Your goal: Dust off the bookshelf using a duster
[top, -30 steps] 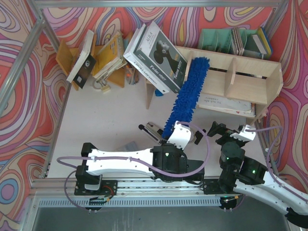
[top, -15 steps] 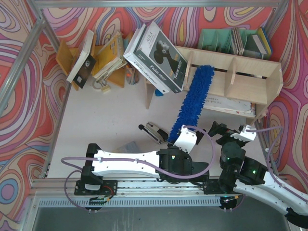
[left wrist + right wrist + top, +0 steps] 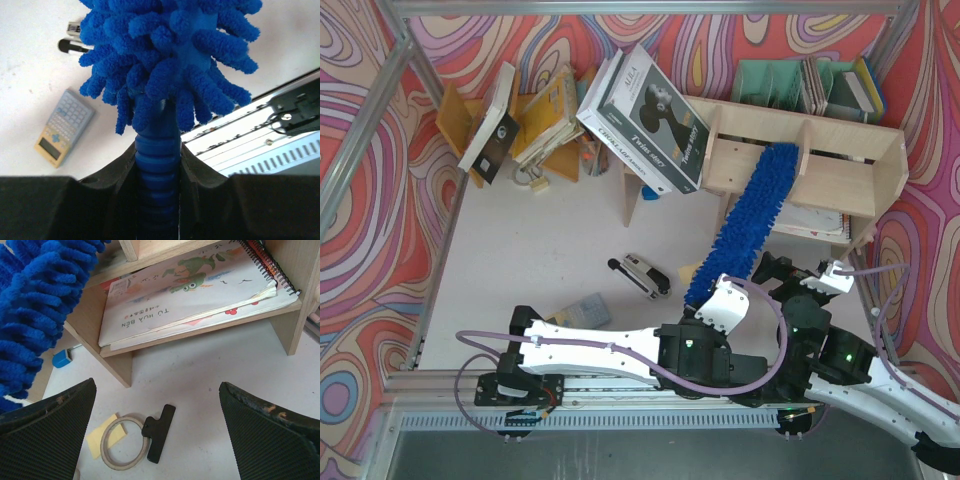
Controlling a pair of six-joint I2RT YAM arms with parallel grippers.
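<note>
The pale plywood bookshelf point(image 3: 880, 165) stands at the back right, with spiral notebooks on its lower level point(image 3: 200, 295). The bright-blue fluffy duster point(image 3: 752, 218) leans up from my left gripper point(image 3: 708, 297) onto the shelf's top board, its tip near the middle divider. My left gripper is shut on the duster's ribbed blue handle point(image 3: 156, 165). The duster's fluff also fills the left of the right wrist view point(image 3: 35, 305). My right gripper point(image 3: 790, 272) is open and empty, well above the table in front of the shelf, beside the duster.
A leaning stack of books point(image 3: 645, 110) rests against the shelf's left end. An orange-brown book rack point(image 3: 535, 115) stands back left, a mint-green file holder point(image 3: 790, 85) behind the shelf. A stapler point(image 3: 640, 273) and calculator point(image 3: 582, 310) lie on the table. A tape ring, black clip point(image 3: 159, 432) and yellow note lie under my right gripper.
My left arm has swung the duster to the right along the shelf's top board, from near the left end to the middle divider. The right arm has not moved.
</note>
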